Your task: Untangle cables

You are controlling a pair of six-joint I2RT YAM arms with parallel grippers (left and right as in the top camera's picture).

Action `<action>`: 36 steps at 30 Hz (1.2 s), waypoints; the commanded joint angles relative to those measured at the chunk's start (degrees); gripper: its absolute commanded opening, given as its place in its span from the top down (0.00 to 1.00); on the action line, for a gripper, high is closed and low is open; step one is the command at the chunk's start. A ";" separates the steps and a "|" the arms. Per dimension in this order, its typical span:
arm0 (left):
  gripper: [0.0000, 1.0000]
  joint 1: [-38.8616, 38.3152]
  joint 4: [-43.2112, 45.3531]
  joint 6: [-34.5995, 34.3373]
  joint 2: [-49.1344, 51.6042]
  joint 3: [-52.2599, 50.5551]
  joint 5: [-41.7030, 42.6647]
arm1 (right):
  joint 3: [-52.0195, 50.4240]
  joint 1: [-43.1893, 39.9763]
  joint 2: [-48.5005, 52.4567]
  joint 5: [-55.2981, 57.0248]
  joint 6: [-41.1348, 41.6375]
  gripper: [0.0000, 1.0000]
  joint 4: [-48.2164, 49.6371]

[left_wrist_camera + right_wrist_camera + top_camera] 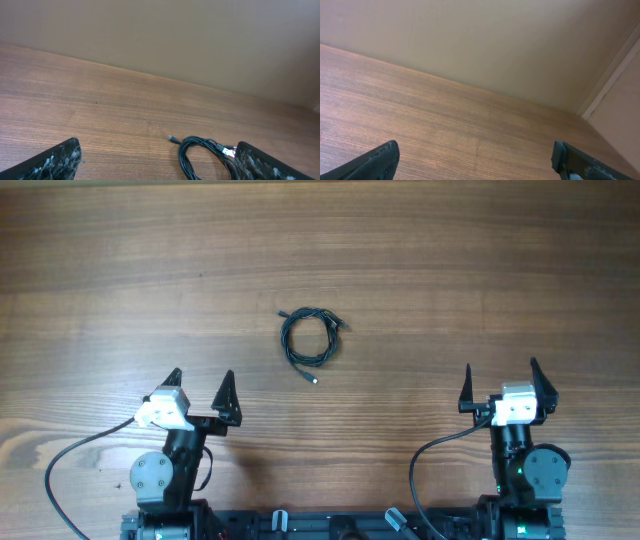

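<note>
The brown wood-grain worktop [100, 270] carries all items. At the left, near the front edge, the left hand [200, 375], a two-finger black unit on a white-capped wrist, hovers with its jaws spread fully apart and nothing between them. In the left wrist view both black speckled fingers [57, 161] sit at the lower corners of the picture, with worktop and the cable coil between them. The thin dark green-black cables [287, 340] lie on the worktop at its centre, ahead of both hands and well apart from each, nearer the left hand than the right. They are wound together into one small round coil of several overlapping loops. One small plug end [316, 380] trails out of the coil toward the front edge; another sticks out at the coil's upper right. In the left wrist view the coil lies just beside the right-side finger, with a white-tipped connector [229, 150] resting on it. At the right, the right hand [500, 368] is likewise fully open and holds nothing; its wrist view shows two dark fingers [380, 161], bare worktop and a plain beige wall [495, 45].
</note>
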 commanded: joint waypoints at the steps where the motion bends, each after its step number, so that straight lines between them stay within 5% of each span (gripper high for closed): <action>1: 0.00 0.26 -0.44 0.90 -0.04 -0.04 1.11 | -0.04 0.11 0.15 -0.85 0.52 0.00 0.33; 17: 0.00 0.26 -0.42 0.90 -0.04 -0.04 1.11 | -0.04 0.11 0.15 -2.29 -1.36 0.00 0.31; 30: 0.00 0.24 -0.20 -1.25 -0.04 -0.04 3.45 | -0.04 0.11 0.87 -2.62 40.17 0.00 0.42; 36: 0.00 0.26 -6.45 -0.52 1.49 4.85 7.13 | 1.66 0.11 1.36 -12.39 39.65 0.00 -0.28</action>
